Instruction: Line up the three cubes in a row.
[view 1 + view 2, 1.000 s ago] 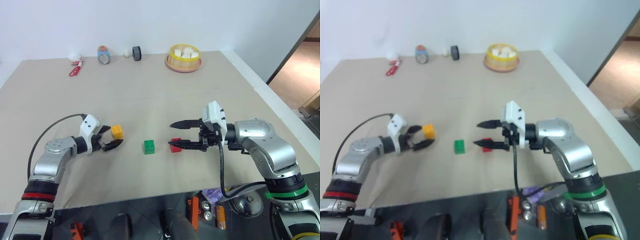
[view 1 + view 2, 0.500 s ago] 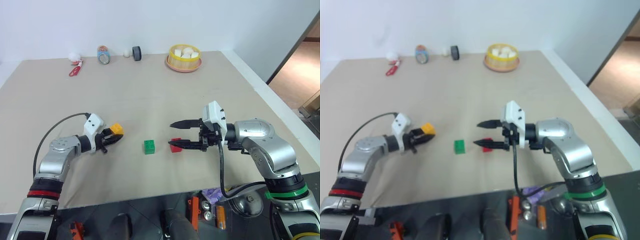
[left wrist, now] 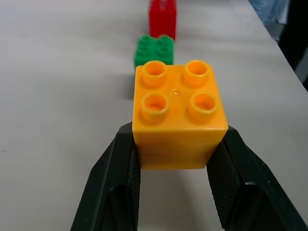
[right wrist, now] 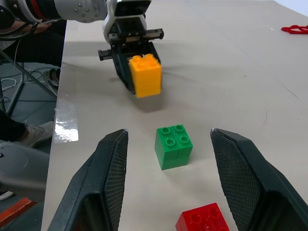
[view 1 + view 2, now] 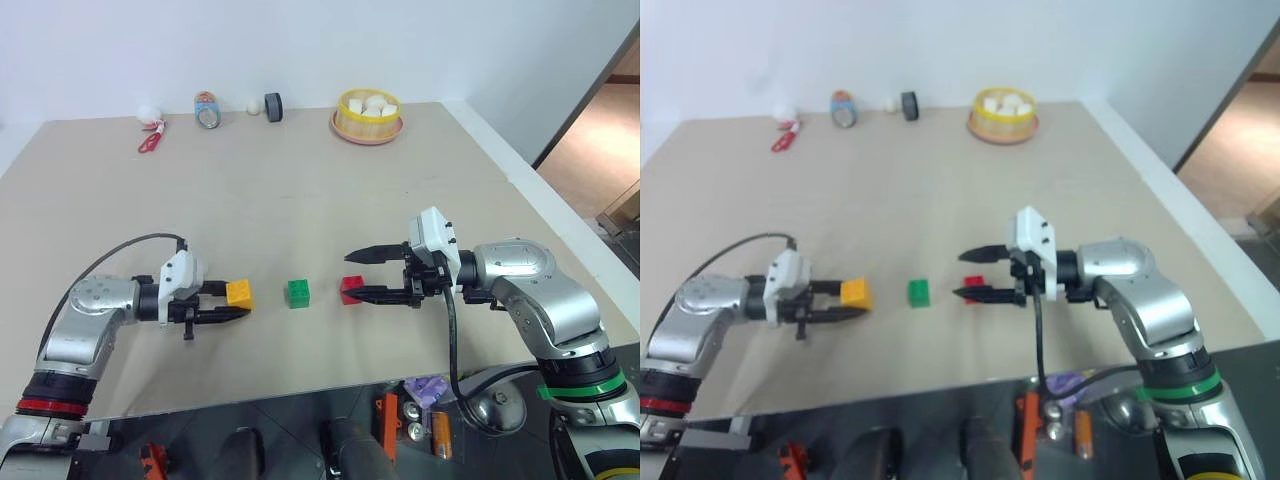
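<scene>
Left jaws (image 5: 235, 306): they pinch the yellow-orange cube (image 5: 239, 294) from its two sides; in my left wrist view the black fingers (image 3: 118, 185) press on both side faces and the studs look up.
Yellow-orange cube: lower left of centre in the left eye view, between my fingertips; in the right wrist view it seems a little above the surface (image 5: 300, 200), but I cannot tell this for sure.
Right jaws (image 5: 352, 274): spread, holding nothing; they point toward the left of the frame, well above the surface.
Red cube (image 5: 350, 290): lower middle of the left eye view, on the surface, below my right jaws, not touching the fingers.
Green cube (image 5: 298, 293): on the surface, between the yellow-orange cube and the red cube, apart from both, studs up.
Row: in my left wrist view the green cube and the red cube stand behind the yellow-orange one, almost in one line.
Yellow basket (image 5: 368, 115): upper middle of the frame, at the far edge of the surface, with white lumps inside.
Far edge, upper left: a red item (image 5: 149, 140), a white ball (image 5: 148, 112), a small tin (image 5: 207, 110), a small white object (image 5: 254, 105) and a dark roll (image 5: 273, 106).
</scene>
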`<action>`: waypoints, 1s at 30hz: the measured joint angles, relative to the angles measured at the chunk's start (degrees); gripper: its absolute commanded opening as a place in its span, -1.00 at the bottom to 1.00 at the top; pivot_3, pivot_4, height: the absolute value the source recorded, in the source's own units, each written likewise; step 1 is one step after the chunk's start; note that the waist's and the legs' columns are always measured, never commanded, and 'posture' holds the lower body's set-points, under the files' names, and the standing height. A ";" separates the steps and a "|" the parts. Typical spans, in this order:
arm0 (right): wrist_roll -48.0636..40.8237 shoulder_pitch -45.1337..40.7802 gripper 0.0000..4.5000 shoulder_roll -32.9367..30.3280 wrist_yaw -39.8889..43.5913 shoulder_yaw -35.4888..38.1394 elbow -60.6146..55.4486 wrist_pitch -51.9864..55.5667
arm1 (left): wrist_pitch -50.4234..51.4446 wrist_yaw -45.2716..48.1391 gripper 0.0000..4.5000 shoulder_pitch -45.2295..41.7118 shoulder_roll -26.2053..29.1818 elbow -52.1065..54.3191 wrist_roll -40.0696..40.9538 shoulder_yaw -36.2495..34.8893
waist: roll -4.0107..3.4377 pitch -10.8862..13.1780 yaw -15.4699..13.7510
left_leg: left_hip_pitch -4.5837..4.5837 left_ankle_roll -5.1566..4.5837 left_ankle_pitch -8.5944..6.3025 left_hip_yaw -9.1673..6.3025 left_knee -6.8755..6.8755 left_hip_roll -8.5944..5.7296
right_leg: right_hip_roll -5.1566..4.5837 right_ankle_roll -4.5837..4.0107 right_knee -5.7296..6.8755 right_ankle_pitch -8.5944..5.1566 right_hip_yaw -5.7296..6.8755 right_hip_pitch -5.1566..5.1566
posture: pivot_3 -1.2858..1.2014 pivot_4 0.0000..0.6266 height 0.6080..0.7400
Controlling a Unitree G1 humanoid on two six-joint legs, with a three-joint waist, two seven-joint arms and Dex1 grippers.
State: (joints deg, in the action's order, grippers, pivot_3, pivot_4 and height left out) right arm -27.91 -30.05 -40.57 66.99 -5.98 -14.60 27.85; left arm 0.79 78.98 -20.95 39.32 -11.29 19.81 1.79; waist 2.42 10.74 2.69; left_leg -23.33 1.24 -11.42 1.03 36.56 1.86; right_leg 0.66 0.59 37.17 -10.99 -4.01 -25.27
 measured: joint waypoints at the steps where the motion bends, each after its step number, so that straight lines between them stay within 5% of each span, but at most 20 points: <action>1: -0.02 0.00 0.24 -0.02 -0.02 0.00 -0.09 0.11 | -0.75 0.32 -0.41 -0.82 -0.31 -1.38 -0.27 0.16 | 0.00 0.00 -0.01 | 0.00 0.00 0.00 -0.01 0.00 0.00 | 0.00 0.00 0.00 0.00 0.00 0.01 | 0.03 -0.52 1.00; 11: -0.46 0.94 0.24 -0.66 -1.03 0.38 -2.28 1.12 | -8.38 4.30 -0.41 -9.01 -5.04 -14.73 -3.62 3.63 | 0.00 0.00 0.04 | -0.04 -0.01 -0.01 -0.01 -0.01 0.00 | 0.02 0.23 0.00 0.13 -0.01 -0.01 | 0.03 -0.52 1.00; 30: -1.22 2.97 0.24 -2.96 -1.97 2.32 -3.82 2.27 | -16.18 8.77 -0.41 -11.23 -4.58 -24.96 -5.36 4.47 | 0.00 0.00 0.07 | 0.03 -0.03 0.00 -0.01 -0.01 0.06 | 0.08 0.12 0.03 0.08 -0.01 -0.01 | 0.03 -0.52 1.00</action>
State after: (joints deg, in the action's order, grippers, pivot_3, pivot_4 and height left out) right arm -29.13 -27.09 -43.53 65.02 -3.66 -18.42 30.12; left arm -15.39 87.76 -32.17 34.74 -36.25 14.46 6.26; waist 2.43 10.73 2.76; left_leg -23.30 1.22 -11.42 1.02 36.56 1.92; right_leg 0.74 0.70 37.20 -10.91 -4.02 -25.28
